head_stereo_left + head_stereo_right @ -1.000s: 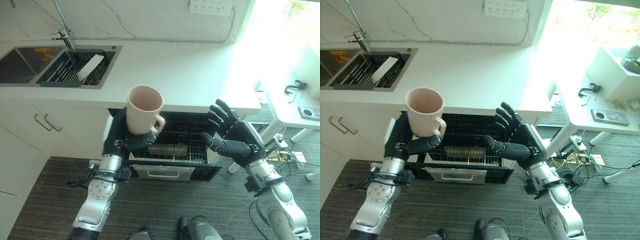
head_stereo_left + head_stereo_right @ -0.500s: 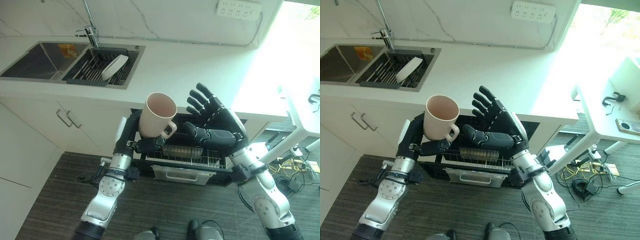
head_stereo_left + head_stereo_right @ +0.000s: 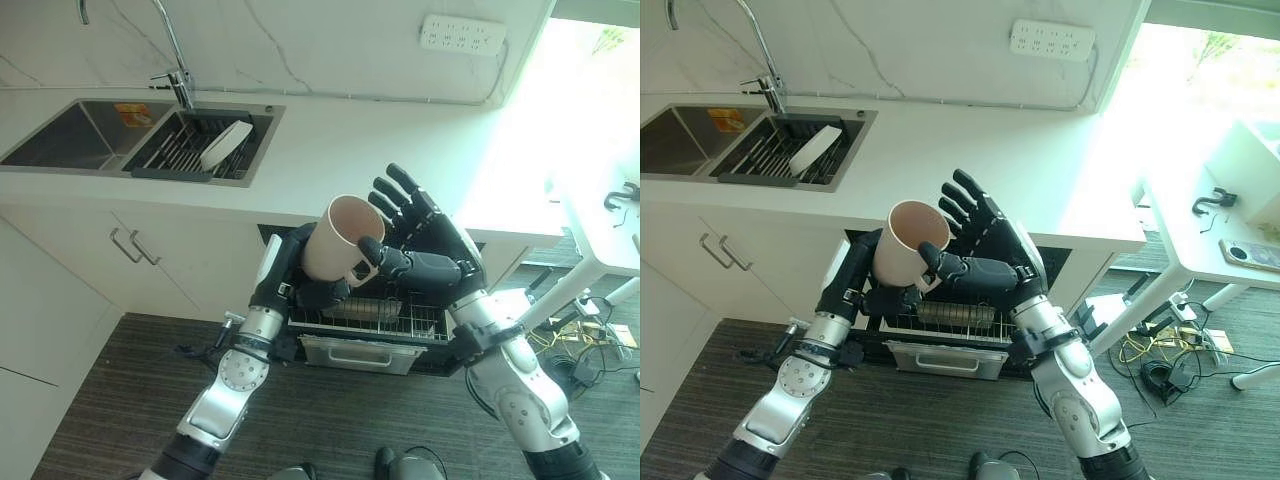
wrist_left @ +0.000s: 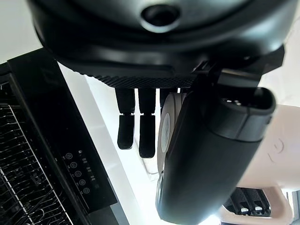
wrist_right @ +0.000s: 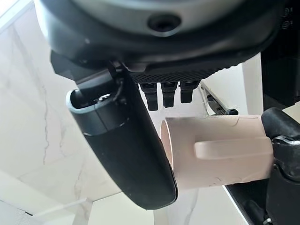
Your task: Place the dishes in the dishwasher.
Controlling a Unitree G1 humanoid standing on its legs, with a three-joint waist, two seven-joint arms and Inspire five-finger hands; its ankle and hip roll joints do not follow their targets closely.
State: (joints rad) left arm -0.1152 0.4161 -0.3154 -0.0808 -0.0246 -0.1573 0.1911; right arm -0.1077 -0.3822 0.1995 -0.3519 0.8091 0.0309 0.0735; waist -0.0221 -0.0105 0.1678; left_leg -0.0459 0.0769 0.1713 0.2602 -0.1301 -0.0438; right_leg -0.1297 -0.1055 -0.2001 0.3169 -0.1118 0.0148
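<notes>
A pale pink mug is tilted with its mouth toward the counter, and my left hand is shut on its lower part, above the dishwasher. In the left wrist view the mug lies past the thumb. My right hand is open with spread fingers just right of the mug, its thumb against the handle side. The right wrist view has the mug sideways beyond the thumb. Below both hands, the dishwasher's wire rack is pulled out from under the counter.
A white plate leans in the sink's drying rack at the back left, beside the faucet. The white countertop runs above the dishwasher. Cabinet doors stand left, a white table right.
My right hand has closed in from the right until its thumb meets the mug. The left hand has tipped the mug toward it. The camera has shifted slightly.
</notes>
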